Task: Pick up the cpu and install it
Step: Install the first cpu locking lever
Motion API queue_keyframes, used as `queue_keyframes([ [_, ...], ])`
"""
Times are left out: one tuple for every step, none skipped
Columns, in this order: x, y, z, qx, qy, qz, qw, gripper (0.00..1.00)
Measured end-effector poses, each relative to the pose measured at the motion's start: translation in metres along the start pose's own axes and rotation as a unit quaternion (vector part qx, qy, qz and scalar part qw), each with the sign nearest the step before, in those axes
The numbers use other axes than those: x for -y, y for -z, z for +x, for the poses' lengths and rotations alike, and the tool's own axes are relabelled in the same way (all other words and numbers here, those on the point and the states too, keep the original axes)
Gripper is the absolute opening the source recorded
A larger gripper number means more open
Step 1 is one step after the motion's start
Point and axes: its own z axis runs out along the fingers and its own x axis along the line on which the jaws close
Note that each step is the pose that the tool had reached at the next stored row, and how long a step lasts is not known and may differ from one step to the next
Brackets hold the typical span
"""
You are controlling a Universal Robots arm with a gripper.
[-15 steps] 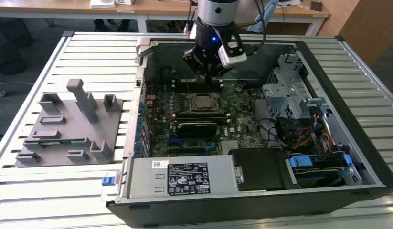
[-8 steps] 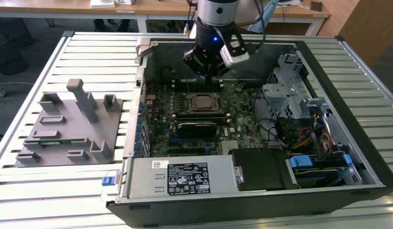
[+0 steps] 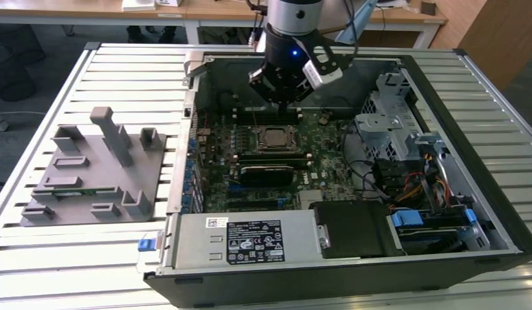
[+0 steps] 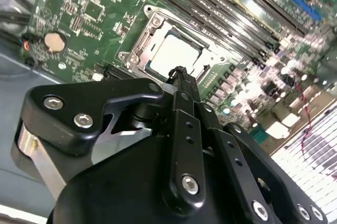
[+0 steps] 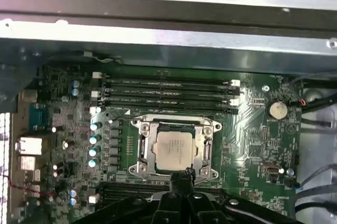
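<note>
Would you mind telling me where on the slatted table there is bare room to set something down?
Bare slats lie along the slatted table beyond the grey fixture, and in front of it, left of the computer case in the exterior view. Inside the case it is crowded: the cpu sits in its socket beneath the gripper.

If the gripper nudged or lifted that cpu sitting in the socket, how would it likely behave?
The cpu looks like a stiff, flat metal-topped plate, so it probably wouldn't flex or roll. Its smooth top may be slippery. The socket frame surrounds it, so a sideways push likely wouldn't shift it. The gripper hovers above it.
</note>
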Motion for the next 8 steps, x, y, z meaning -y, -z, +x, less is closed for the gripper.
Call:
queue_keyframes([
  [0.0,0.0,0.0,0.0001,0.009,0.0001,1.0,0.11],
  [0.0,-0.0001,0.0,0.0003,0.018,0.0001,0.9998,0.11],
  [0.0,-0.0001,0.0,0.0004,0.027,0.0001,0.9996,0.11],
  [0.0,-0.0001,0.0,0.0005,0.036,0.0002,0.9994,0.11],
  [0.0,-0.0002,0.0,0.0006,0.044,0.0002,0.999,0.11],
  [0.0,-0.0002,0.0,0.0006,0.047,0.0002,0.9989,0.11],
  [0.0,-0.0003,0.0014,0.0011,0.047,0.0002,0.9989,0.11],
  [-0.0002,-0.0003,0.004,0.0014,0.046,0.0002,0.9989,0.11],
])
